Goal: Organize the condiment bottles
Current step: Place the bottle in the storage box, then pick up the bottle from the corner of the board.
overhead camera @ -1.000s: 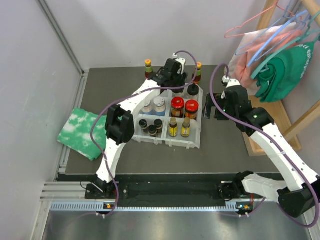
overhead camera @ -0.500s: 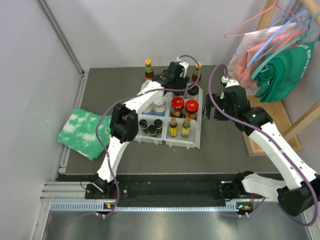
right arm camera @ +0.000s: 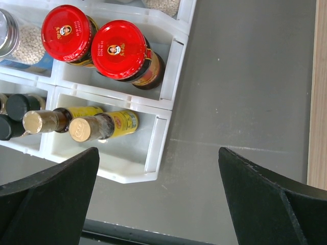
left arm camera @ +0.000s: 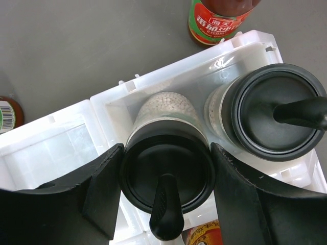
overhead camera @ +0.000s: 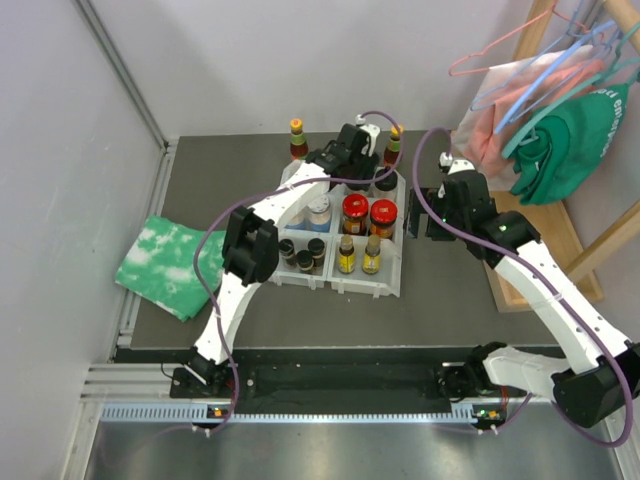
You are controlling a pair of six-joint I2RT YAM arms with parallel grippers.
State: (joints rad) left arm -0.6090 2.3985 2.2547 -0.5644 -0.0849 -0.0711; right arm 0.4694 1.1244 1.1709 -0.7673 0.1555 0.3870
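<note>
Bottles and jars fill most of a white tray (overhead camera: 400,262) set mid-table on a dark mat, grouped like with like, so the sorting looks well along. Nearest the arms, one compartment holds tiny dark spice jars (overhead camera: 304,262) and the next holds two yellow-labelled bottles (overhead camera: 346,257). Behind them stand pale-lidded clear jars (overhead camera: 318,207) and, beside those, two red-lidded jars (overhead camera: 355,208).

The left arm stretches across to the tray's far right compartment. Its wrist camera looks straight down: the left gripper (left arm camera: 164,158) has a finger pressed against each side of a black-capped jar (left arm camera: 166,176), clamped just under the cap, which keeps the jar upright. Whether the jar's base rests on the compartment floor cannot be told. A second black-capped jar (left arm camera: 276,109) stands right beside it in the same compartment, so this pair also sits together.

Two sauce bottles (overhead camera: 297,140) with yellow-green caps stand outside the tray, just beyond its far rim, one near each back corner; judging by that, they are what is left to sort.

The right gripper (right arm camera: 163,204) hangs with its fingers spread wide and nothing between them, above the mat just off the tray's right edge — seemingly parked there to stay out of the left arm's way. A green-and-white cloth (overhead camera: 165,265) lies well apart at the left of the table.
</note>
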